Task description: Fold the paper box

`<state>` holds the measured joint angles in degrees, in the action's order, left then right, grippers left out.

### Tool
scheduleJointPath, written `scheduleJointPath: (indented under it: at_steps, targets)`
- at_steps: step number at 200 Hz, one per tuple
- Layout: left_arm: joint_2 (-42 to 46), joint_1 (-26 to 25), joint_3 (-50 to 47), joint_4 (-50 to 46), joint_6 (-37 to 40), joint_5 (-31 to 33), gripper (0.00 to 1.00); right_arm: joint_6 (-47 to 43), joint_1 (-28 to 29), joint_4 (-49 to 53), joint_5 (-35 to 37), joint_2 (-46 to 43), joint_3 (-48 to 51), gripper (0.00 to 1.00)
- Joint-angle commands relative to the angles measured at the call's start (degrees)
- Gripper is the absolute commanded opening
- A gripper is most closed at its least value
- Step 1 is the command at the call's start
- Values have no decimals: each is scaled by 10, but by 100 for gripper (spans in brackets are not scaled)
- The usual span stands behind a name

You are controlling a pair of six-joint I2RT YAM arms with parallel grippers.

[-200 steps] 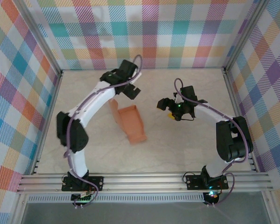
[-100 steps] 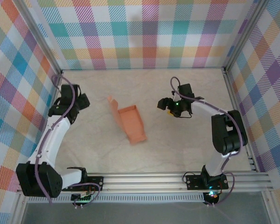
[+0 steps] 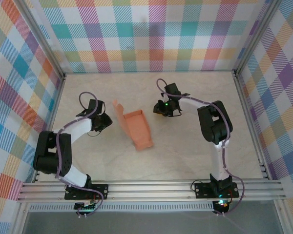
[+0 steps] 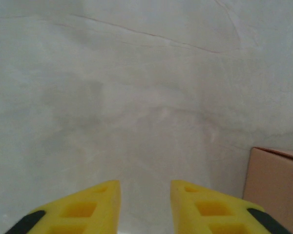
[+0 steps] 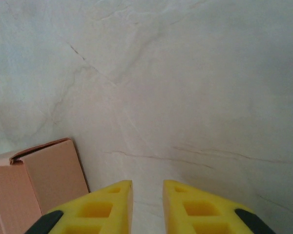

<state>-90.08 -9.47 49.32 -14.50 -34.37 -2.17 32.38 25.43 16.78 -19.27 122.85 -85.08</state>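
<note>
already the paper box looks mostly formed, lying between the two grippers, but one flap along its left side stands open, and i judge this is what is left to close. the left gripper, just left of the box, and the right gripper, near its far right side, both have their fingers a little apart, with nothing grasped and not touching the card.

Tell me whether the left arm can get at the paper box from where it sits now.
Probably yes. The left arm ends just left of the paper box, with only bare table between them; its wrist view has the box's wall at the right edge. Its jaws hold nothing.
</note>
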Motion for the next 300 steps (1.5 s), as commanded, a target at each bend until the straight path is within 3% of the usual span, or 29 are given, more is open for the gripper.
scheduleJointPath:
  at_steps: [1, 93, 208, 252, 300]
  targets:
    - [-30, -12, 25, 27, -10, -19, 23, 7, 15, 20, 5, 19, -31, 21]
    - [-144, -66, 85, 52, -6, -48, 20, 15, 51, 31, -4, 55, -81, 19]
    - [-190, -86, 131, 66, -14, -89, 20, 28, 63, 15, -29, 54, -74, 17]
    - [-194, -87, 141, 63, -8, -91, 20, 28, 62, 16, -16, 44, -65, 18]
    - [-218, -87, 181, 29, 42, -102, 20, -10, 51, 23, 50, -8, -24, 20]
